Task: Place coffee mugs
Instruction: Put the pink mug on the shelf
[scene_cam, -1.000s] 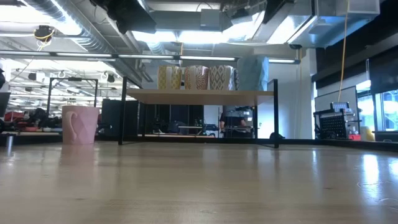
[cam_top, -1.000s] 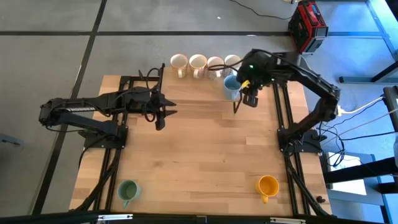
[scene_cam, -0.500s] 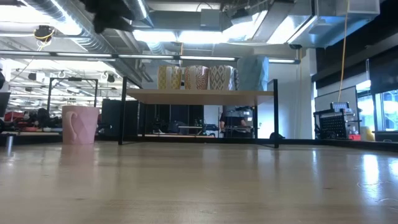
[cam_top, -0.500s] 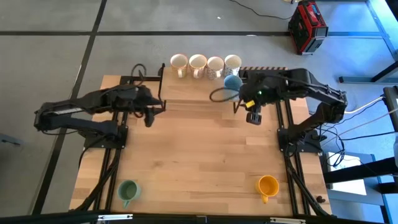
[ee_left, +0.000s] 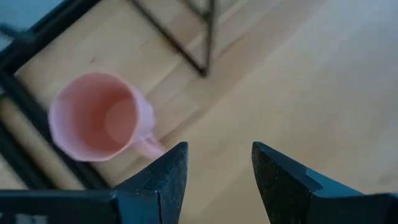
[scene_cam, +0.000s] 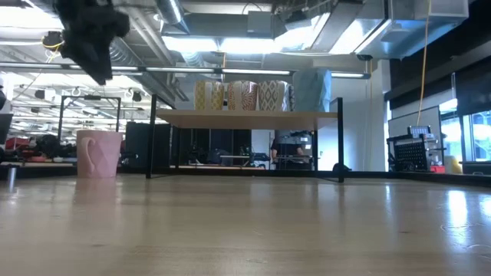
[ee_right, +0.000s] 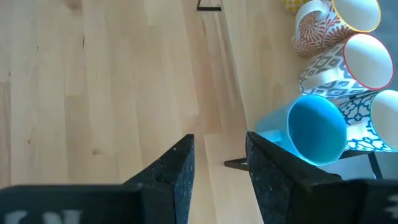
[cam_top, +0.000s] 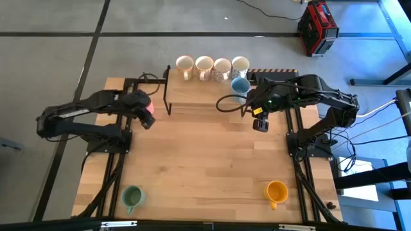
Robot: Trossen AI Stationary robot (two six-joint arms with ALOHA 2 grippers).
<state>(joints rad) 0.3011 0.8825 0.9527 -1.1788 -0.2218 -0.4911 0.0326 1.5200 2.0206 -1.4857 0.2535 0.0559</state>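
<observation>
A pale butcher-block counter (cam_top: 205, 167) sits on a grey concrete floor (cam_top: 51, 58) crossed by dark seam lines. A black metal-framed shelf (scene_cam: 245, 117) with a wooden top stands at the counter's far edge. A red case (cam_top: 317, 25) rests on the floor beyond it, and cables (cam_top: 376, 112) trail off to one side. Across the room, exposed silver ducts (scene_cam: 92, 34) and bright ceiling light panels (scene_cam: 230, 44) run overhead, with windows (scene_cam: 476, 123) at one side and cluttered workstations (scene_cam: 38, 146) far back.
</observation>
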